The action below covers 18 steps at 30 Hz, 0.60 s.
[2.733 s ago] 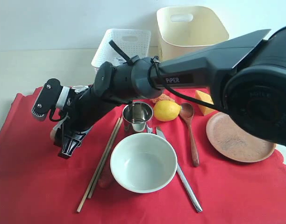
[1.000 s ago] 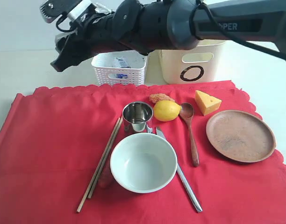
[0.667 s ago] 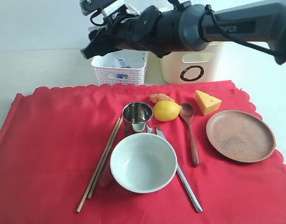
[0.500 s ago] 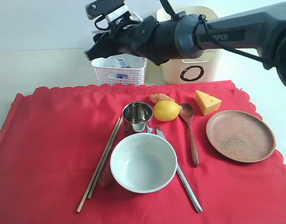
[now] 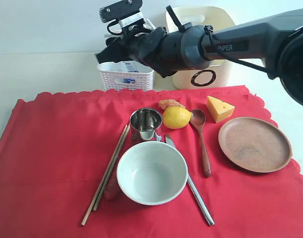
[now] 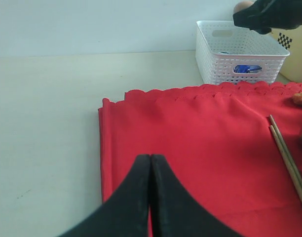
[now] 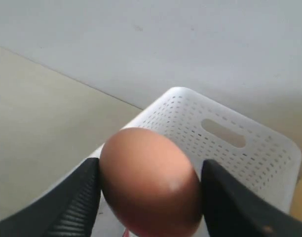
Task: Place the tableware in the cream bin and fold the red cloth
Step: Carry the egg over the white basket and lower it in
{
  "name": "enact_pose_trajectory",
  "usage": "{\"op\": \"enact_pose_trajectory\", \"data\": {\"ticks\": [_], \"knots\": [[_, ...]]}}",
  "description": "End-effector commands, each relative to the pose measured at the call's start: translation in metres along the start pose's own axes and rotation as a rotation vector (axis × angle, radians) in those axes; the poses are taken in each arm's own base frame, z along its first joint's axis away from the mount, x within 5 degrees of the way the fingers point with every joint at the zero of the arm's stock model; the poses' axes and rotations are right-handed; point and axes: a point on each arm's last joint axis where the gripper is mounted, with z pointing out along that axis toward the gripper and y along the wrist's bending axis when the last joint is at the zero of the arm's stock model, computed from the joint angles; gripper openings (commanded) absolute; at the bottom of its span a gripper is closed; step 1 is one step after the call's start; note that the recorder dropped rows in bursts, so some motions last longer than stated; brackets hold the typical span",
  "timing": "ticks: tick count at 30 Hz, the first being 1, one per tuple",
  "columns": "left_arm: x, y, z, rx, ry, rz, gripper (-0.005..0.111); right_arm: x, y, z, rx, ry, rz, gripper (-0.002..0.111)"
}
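Observation:
The red cloth (image 5: 52, 148) covers the table. On it lie the pale bowl (image 5: 151, 172), steel cup (image 5: 145, 124), two chopsticks (image 5: 108, 171), wooden spoon (image 5: 202, 144), knife (image 5: 196, 191) and brown plate (image 5: 254, 144). The cream bin (image 5: 223, 74) stands behind, partly hidden by my right arm. My right gripper (image 5: 103, 53) reaches across and hangs above the white lattice basket (image 5: 126, 74), shut on a brown egg (image 7: 148, 182). My left gripper (image 6: 150, 158) is shut and empty, over the left part of the red cloth (image 6: 200, 148).
A lemon (image 5: 176, 117), a cheese wedge (image 5: 219, 108) and a small orange-brown food piece (image 5: 170, 104) sit at the back of the cloth. A blue-white carton (image 5: 126, 67) lies in the lattice basket (image 6: 240, 59). Bare table lies left of the cloth.
My right arm has lifted from the cloth's left side and swung up and right, then lowered slightly over the white basket, keeping the egg in its grip.

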Motion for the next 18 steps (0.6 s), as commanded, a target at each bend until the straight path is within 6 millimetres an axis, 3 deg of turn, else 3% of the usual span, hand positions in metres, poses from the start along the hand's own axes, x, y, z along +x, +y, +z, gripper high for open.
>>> {"op": "enact_pose_trajectory", "data": {"ticks": [1, 7, 13, 18], "knots": [[-0.0018, -0.0001, -0.0002, 0.003, -0.011, -0.002, 0.000, -0.0021, -0.0040, 0.0008, 0.027, -0.017, 0.006, 0.020], [-0.0018, -0.0001, -0.0002, 0.003, -0.011, -0.002, 0.000, -0.0032, -0.0085, 0.0011, 0.077, -0.040, 0.032, 0.048], [-0.0018, -0.0001, -0.0002, 0.003, -0.011, -0.002, 0.000, 0.0008, -0.0113, 0.0037, 0.116, -0.049, 0.041, 0.069], [-0.0018, -0.0001, -0.0002, 0.003, -0.011, -0.002, 0.000, 0.0004, -0.0122, 0.0035, 0.126, -0.054, 0.045, 0.075]]}}
